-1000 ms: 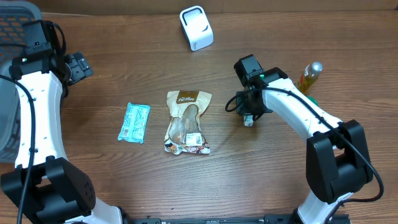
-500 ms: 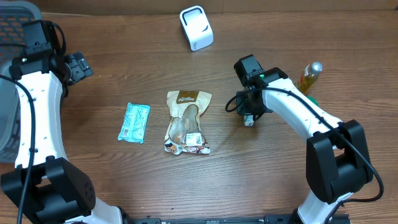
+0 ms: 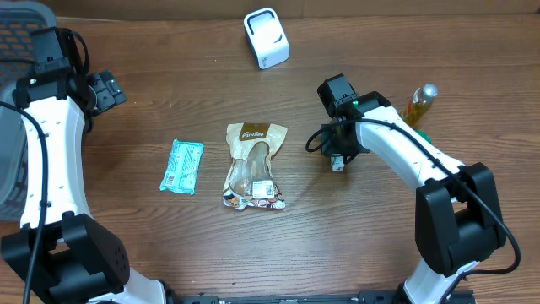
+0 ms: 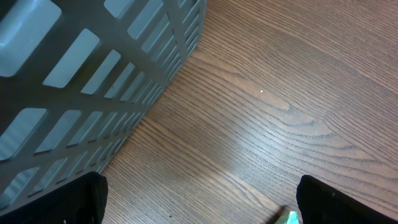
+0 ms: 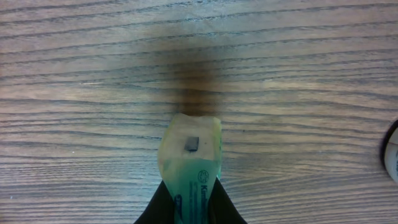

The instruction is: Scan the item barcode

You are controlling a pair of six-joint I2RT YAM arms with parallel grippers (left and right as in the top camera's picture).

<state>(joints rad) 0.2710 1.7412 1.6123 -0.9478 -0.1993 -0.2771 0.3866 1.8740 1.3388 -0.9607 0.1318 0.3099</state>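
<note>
at rt gripper [image 5: 188,202] — pale-green packet [image 5: 189,149], translucent

We see a white scanner and three packets over a wooden tabletop [image 3: 169,245].
The scanner [image 3: 267,37] stands at the far edge. A teal packet [image 3: 182,166] and a brown pouch [image 3: 253,166] lie flat, side by side. A pale green sachet [image 5: 189,155] is pinched in the right fingers [image 5: 154,210].

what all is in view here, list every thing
scanner: 1, white, far middle of the table
basket: 1, grey, far left edge
bottle: 1, yellow with silver cap, right side
snack bag: 1, brown, centre
packet: 1, teal, left of the snack bag
table: 1, brown wood
left gripper: 1, black, open, beside the basket
right gripper: 1, black, shut, pale green at its tips, right of the snack bag
</note>
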